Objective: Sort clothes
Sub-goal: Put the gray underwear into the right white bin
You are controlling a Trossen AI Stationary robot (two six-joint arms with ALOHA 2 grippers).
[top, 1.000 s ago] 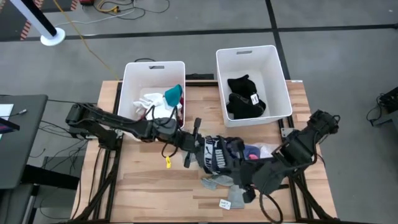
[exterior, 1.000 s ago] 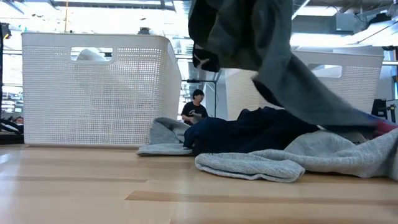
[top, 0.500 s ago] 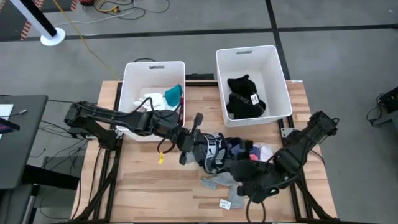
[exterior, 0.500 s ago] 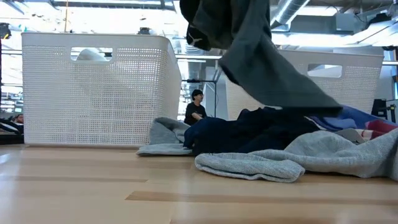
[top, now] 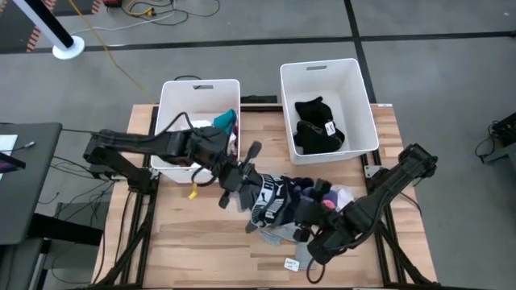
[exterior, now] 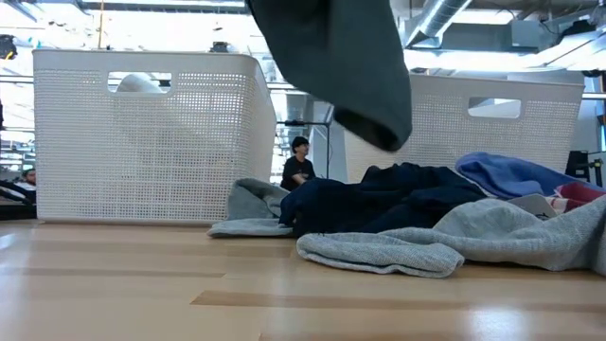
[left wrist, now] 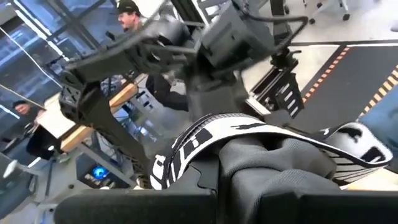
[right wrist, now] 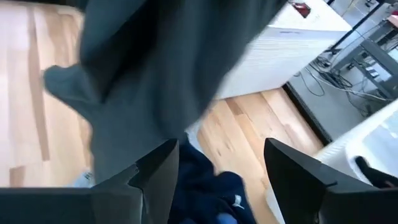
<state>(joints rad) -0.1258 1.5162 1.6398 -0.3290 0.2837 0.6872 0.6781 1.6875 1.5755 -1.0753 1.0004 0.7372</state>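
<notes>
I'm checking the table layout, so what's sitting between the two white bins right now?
Nothing: in the high view the left bin and the right bin are separated by a bare strip of wooden table.

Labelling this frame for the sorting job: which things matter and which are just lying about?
Job:
- dark garment, hanging from the shut left hand
- clothes pile
- left bin
- right bin

Lying about:
- yellow tag
- person beyond the table

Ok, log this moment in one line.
left end effector: shut on dark garment, lifted | right end effector: part open, empty, high above pile | bins: partly filled
</notes>
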